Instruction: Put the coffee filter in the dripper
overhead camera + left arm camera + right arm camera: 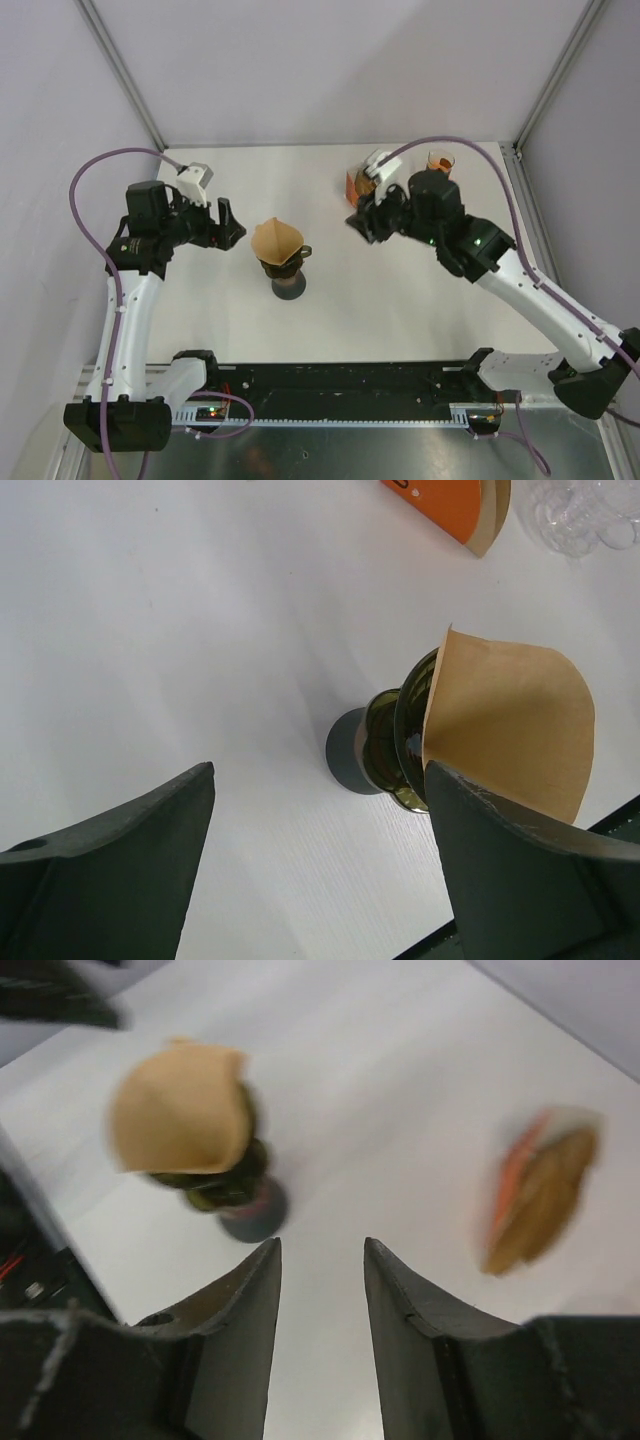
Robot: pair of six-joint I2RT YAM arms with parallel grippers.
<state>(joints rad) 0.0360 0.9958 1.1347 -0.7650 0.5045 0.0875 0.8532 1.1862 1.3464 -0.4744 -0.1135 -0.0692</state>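
A brown paper coffee filter [277, 240] sits in the mouth of the dark glass dripper [284, 272], which stands on a round dark base near the table's middle. The filter also shows in the left wrist view [515, 725] and, blurred, in the right wrist view [180, 1108]. My left gripper [229, 224] is open and empty, just left of the dripper. My right gripper [362, 222] is open and empty, apart from the dripper on its left.
An orange pack of filters [355, 185] lies at the back of the table, partly behind my right arm; it also shows in the left wrist view [450, 502]. A clear glass [440, 161] stands at the back right. The black rail runs along the near edge.
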